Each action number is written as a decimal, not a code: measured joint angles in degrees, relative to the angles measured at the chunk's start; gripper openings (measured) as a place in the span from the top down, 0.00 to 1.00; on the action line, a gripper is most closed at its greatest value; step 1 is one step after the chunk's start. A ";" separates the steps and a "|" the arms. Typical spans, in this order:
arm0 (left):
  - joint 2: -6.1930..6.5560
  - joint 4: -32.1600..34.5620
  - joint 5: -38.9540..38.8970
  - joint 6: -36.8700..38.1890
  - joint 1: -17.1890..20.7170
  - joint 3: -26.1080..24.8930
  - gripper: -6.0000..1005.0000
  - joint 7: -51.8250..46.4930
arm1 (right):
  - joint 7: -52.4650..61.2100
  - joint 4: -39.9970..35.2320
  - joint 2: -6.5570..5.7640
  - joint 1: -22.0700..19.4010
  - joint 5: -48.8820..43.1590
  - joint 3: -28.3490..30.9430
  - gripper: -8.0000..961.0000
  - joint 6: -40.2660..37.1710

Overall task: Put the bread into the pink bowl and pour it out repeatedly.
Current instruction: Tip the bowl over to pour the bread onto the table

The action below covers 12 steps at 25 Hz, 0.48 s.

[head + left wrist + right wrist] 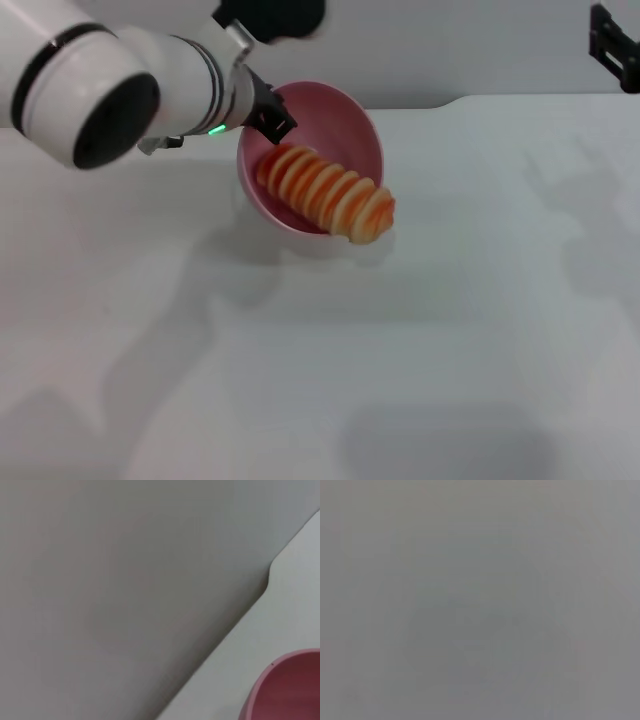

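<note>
The pink bowl (340,125) is tipped on its side, its mouth facing the front right, held off the white table. My left gripper (268,110) is shut on the bowl's upper left rim. The bread (325,192), orange-brown with cream ridges, lies slanted in the bowl's mouth, its front end poking out past the lower rim over the table. A curve of the pink bowl (287,690) shows in the left wrist view. My right gripper (612,45) is moving at the far right top, well away from the bowl.
The white table (400,350) spreads in front of and to both sides of the bowl. Its back edge has a step at the upper right (455,100), with a grey wall behind. The right wrist view shows only a plain grey surface.
</note>
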 joint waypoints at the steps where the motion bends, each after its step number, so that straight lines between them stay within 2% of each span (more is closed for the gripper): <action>1: 0.00 0.00 0.00 0.00 0.00 0.00 0.90 0.00 | 0.00 0.12 -0.03 -0.29 0.05 0.10 0.24 -0.03; 5: -0.19 0.25 5.20 0.19 -0.06 5.21 0.90 -0.27 | 0.24 1.37 0.14 -1.86 0.42 -0.18 0.25 -0.17; 12: -0.34 2.78 9.90 -1.50 0.28 10.80 0.90 -0.70 | 0.61 3.87 0.00 -2.38 1.90 -0.73 0.25 -0.18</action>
